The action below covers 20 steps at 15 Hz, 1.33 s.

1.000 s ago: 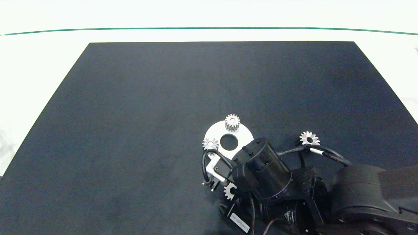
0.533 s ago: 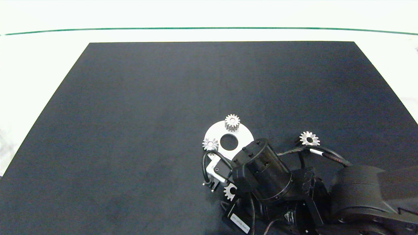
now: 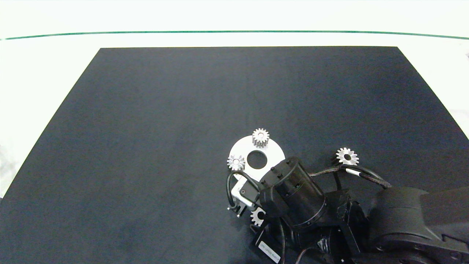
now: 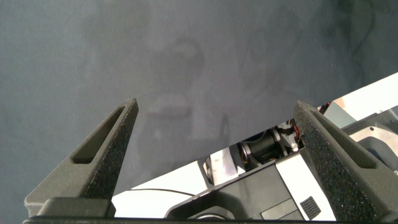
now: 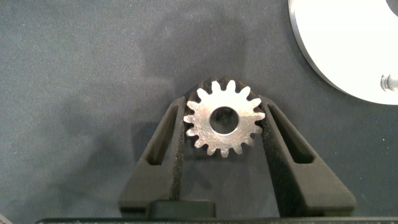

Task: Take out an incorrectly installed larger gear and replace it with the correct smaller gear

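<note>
In the right wrist view the smaller gear (image 5: 222, 121), silvery with short blunt teeth, lies flat on the dark mat between my right gripper's (image 5: 224, 109) two fingers, whose pads touch its teeth on both sides. The head view shows that same smaller gear (image 3: 257, 216) half hidden under the right arm (image 3: 293, 198), just nearer than the white round plate (image 3: 274, 152). The larger gear (image 3: 347, 156), with pointed teeth, lies on the mat to the right of the plate. My left gripper (image 4: 214, 104) hangs open over bare mat, out of the head view.
Two small gears sit on the plate, one at its far edge (image 3: 260, 137) and one at its left edge (image 3: 235, 162). The plate has a round centre hole (image 3: 257, 160). A bare pin (image 5: 388, 81) stands on the plate's rim. Black cables loop around the right wrist.
The right gripper has closed on the smaller gear between its fingers. Nothing else moved.
</note>
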Tool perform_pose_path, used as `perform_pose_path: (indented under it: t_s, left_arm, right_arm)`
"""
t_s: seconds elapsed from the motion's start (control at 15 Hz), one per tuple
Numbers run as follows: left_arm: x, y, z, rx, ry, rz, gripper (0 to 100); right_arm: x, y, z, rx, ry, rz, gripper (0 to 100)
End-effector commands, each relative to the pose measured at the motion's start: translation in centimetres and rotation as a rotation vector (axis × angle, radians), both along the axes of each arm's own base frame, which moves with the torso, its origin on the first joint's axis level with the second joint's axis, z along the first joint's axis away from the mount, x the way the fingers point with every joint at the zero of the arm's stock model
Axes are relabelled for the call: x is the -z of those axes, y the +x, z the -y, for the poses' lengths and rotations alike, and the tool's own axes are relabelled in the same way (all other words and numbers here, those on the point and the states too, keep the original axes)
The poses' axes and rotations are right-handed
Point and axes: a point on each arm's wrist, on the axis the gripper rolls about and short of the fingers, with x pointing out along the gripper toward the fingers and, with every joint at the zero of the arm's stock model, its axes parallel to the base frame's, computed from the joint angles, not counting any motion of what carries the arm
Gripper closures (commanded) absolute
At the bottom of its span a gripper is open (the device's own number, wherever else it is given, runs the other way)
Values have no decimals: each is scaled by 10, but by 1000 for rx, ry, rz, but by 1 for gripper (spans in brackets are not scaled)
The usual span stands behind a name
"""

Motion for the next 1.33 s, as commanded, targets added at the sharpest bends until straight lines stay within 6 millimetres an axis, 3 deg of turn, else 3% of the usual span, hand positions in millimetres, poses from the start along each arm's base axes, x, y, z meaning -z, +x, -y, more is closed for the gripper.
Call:
perform_pose_path:
  t_s: [0.07,0.47,0.93,1.33]
  left_arm:
    - [1,0,0,0,3,-4,0]
    - [1,-1,0,0,2,-2,0]
    - [5,1,0,0,10,-19,0]
    - [10,-1,0,-3,11,-23,0]
  right_arm:
    - [0,0,0,7,3,-3,63]
    - [-1,-3,4,11,4,-5,75]
    - [-27,-8,19,48,92,29,75]
    - [-56,20,38,157,168,95,75]
